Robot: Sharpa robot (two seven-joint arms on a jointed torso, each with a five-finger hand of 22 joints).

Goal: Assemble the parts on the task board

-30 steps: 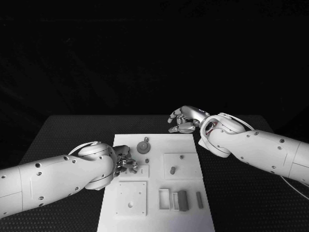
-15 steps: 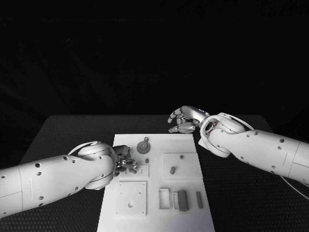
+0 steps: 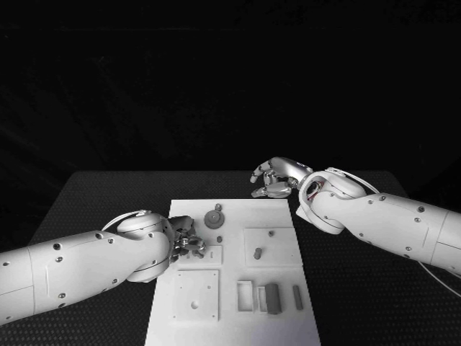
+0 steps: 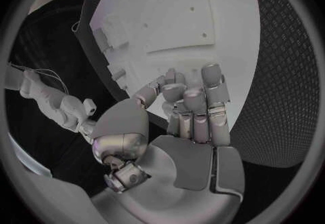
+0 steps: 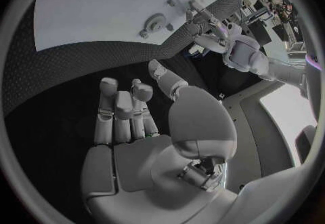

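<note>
Left hand: the left hand (image 3: pixel 186 241) sits over the left edge of the white board (image 3: pixel 282 317), about midway along it; its fingers are curled in close together, and whether they pinch a small part cannot be told, since the fingertips blur into the board in the head view and the wrist view shows nothing plainly between them (image 4: pixel 193 118).
Right hand: the right hand (image 3: pixel 275 179) hangs above the far right corner of the board, fingers loosely bent and apart, nothing in it (image 5: pixel 135 126).
Board: one white board lies lengthwise in the middle of the black worktop (image 3: pixel 96 194); its near end is cut off at the picture's lower edge.
Hidden: the left arm covers the board's left edge beside the hand.
Parts counted: one round grey piece (image 3: pixel 215 219) on the far half; one small upright peg (image 3: pixel 258 254) in a square panel on the right; one darker block (image 3: pixel 273 298) standing among slots near the near end, with one thin bar (image 3: pixel 298 298) just beside it.
Hard to tell: tiny dots by the round piece are too small to name.
</note>
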